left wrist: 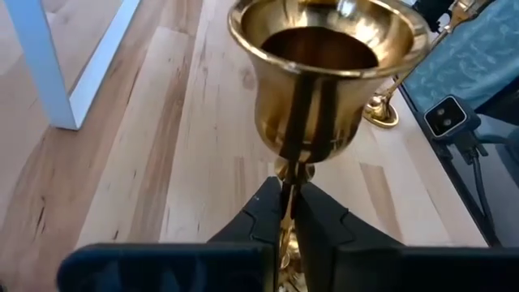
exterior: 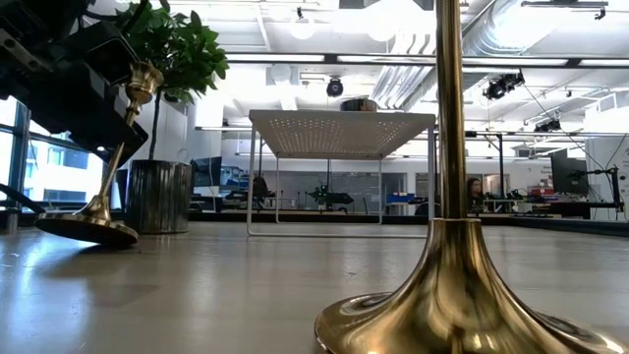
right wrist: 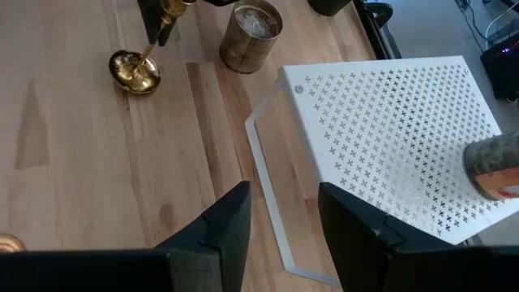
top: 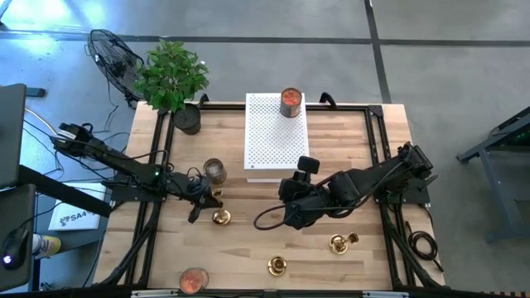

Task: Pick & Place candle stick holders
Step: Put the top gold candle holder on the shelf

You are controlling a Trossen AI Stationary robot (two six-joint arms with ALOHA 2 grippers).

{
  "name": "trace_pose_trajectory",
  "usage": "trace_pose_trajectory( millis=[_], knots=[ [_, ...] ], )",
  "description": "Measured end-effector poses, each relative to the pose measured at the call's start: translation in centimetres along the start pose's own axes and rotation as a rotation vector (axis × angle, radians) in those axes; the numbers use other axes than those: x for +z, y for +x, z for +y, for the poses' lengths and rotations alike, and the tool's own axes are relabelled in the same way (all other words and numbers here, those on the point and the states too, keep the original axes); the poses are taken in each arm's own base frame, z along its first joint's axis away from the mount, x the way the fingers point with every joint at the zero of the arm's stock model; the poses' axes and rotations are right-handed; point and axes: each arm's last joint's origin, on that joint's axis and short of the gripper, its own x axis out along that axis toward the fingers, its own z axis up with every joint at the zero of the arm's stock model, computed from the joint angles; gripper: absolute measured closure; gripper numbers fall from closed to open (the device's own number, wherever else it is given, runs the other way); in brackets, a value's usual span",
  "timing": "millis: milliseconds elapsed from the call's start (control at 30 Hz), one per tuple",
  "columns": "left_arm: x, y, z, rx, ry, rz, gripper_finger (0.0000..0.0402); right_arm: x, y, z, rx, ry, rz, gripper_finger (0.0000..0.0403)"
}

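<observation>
My left gripper (top: pixel 201 199) is shut on one gold candlestick holder (top: pixel 219 217) left of the table's middle; the holder leans, as the low view (exterior: pixel 118 157) shows. A second holder (top: pixel 277 265) stands upright near the front edge and fills the low view's foreground (exterior: pixel 452 265). A third holder (top: pixel 339 243) sits at the front right, standing upright. My right gripper (top: pixel 288 209) is open and empty above the table's middle, beside the white perforated stand (right wrist: pixel 397 138). My left gripper pinches the holder's slim stem (left wrist: pixel 289 188) just below its cup (left wrist: pixel 324 73), between its two fingers. The fingers lie across the stem, coming from the table's left side. The holder is tilted, cup toward the gripper, with its flared base (exterior: pixel 84 228) down on the table.
A white perforated stand (top: pixel 276 136) with a tin can (top: pixel 290 101) on it stands at the back middle. Another can (top: pixel 214 170) is by the left gripper and a third (top: pixel 193 280) at the front edge. A potted plant (top: pixel 172 79) stands at the far left.
</observation>
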Motion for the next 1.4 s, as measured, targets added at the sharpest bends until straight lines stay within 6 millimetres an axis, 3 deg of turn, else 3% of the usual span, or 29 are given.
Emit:
trace_pose_trajectory(
  millis=[200,367,667,1000,1400],
  knots=[
    [0.1,0.0,-0.1,-0.011,-0.005,0.002,0.0392,-0.2,-0.3,0.4,0.004,-0.011,-0.007,0.0263],
    [1.4,0.1,-0.7,-0.012,0.006,0.012,0.0392,-0.4,-0.8,1.0,-0.006,-0.028,-0.027,0.0263],
    [6.2,-0.5,-2.8,0.026,0.087,0.037,0.0392,-1.2,-2.3,2.4,-0.035,-0.069,-0.086,0.0263],
    [11.9,-2.7,-4.9,0.132,0.193,0.015,0.0392,-2.4,-3.7,3.5,-0.083,-0.072,-0.133,0.0263],
    [19.9,-7.1,-7.0,0.461,0.493,-0.302,0.0392,-2.8,-4.2,3.6,-0.141,-0.064,-0.160,0.0263]
  ],
)
